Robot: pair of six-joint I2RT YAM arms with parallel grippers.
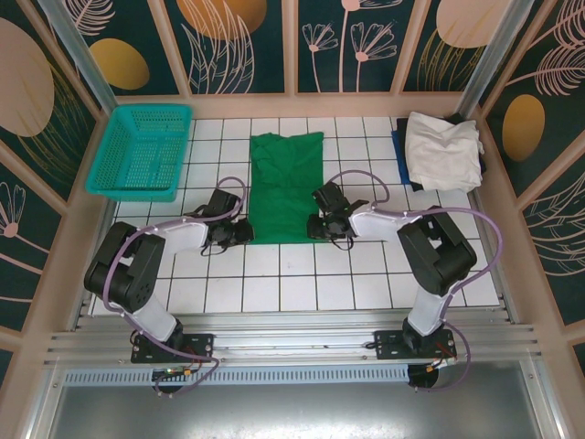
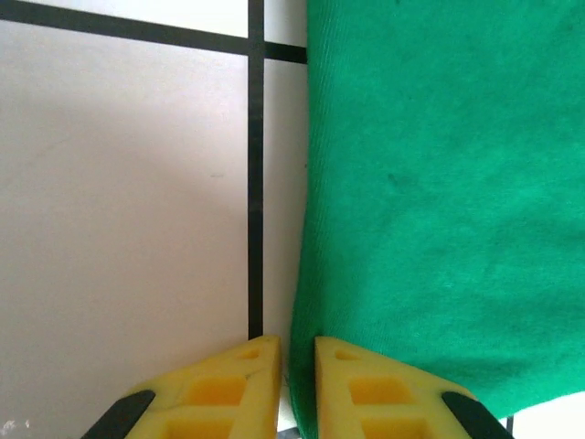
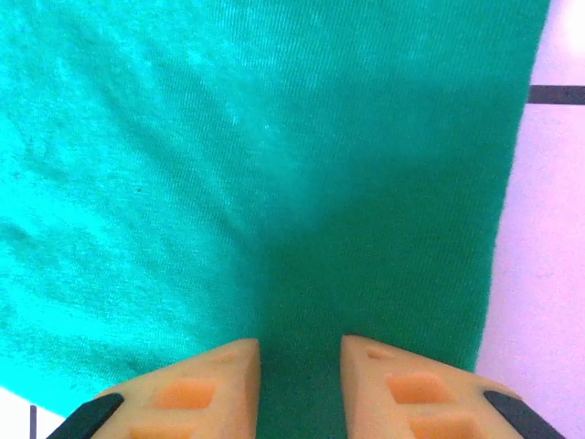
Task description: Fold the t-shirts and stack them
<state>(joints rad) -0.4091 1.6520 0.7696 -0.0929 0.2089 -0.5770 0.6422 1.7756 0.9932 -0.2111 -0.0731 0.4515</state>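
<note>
An emerald green t-shirt (image 1: 285,187) lies flat on the white tiled table (image 1: 302,283), folded into a long strip. My left gripper (image 1: 242,230) sits at its near left corner. In the left wrist view the yellow fingers (image 2: 297,352) stand close together with the shirt's (image 2: 439,183) left edge lying between them. My right gripper (image 1: 320,226) is at the near right corner. Its orange fingers (image 3: 300,352) stand apart with flat, shadowed green cloth (image 3: 228,165) between them. An off-white t-shirt (image 1: 443,146) lies crumpled at the back right, over blue cloth (image 1: 399,151) and black cloth (image 1: 480,166).
A teal mesh basket (image 1: 142,151) stands at the back left corner. Wooden-framed panels wall the table on three sides. Bare tiles run between the green shirt and the arm bases at the near edge.
</note>
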